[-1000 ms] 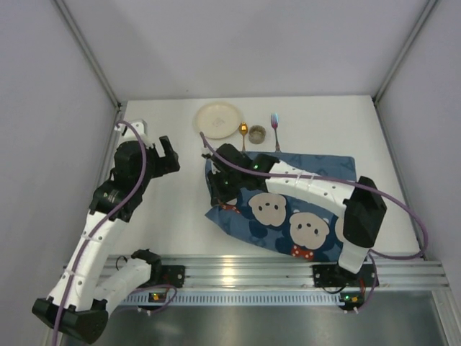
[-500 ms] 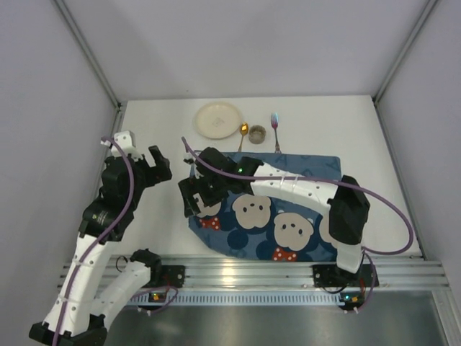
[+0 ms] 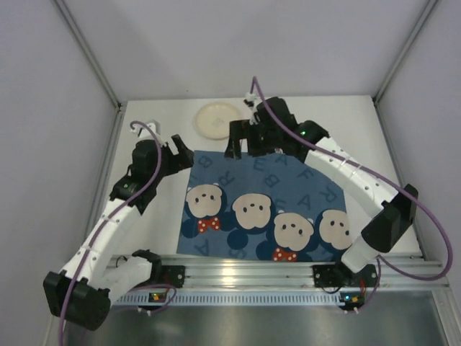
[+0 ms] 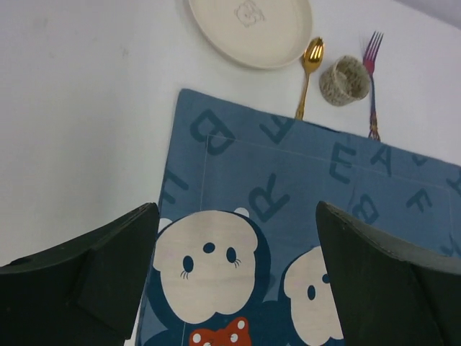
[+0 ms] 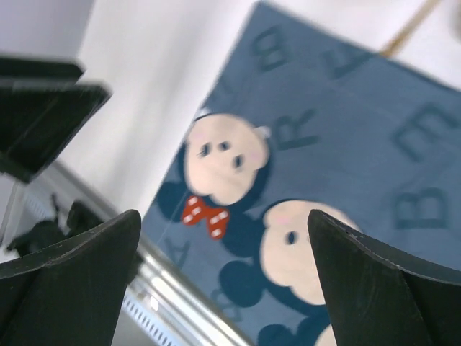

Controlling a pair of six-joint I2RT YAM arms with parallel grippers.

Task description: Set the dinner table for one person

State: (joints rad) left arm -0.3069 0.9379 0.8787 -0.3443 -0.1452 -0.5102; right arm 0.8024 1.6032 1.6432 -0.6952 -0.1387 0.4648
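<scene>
Placemat (image 3: 266, 187) is down. A second ago it was bunched under the right jaws with only part of the print showing. Half a second ago it was halfway dragged out. Now it lies flat on the bench (image 3: 367, 130), all four mouse faces up, near edge along the rail.

Right arm (image 3: 353, 180) has let go and swung to the far side. The right jaws are spread wide with nothing between them and hang above the mat's far edge. In the right wrist view the mat fills the gap between the fingers.

Left arm (image 3: 115, 209) has come in. The left jaws are also apart and empty, above the mat's far-left corner, which sits between and just ahead of them.

Beyond the left jaws:
- plate (image 4: 252, 29), past the mat corner, clear of the cloth
- gold spoon (image 4: 310, 68), handle tip reaching the mat's far edge
- small cup (image 4: 344, 81), just beside the spoon
- fork (image 4: 372, 72), handle end crossing the mat edge; can't tell whether it lies over or under the cloth

In the top view the right jaws hide all three of the small pieces.

My read: the mat step is done and nothing is on it yet. Both jaws are free, so plate placement looks like the next step. The plate is closest to the left jaws. Watch the fork handle at the cloth edge, since a tug there could shift the mat.
</scene>
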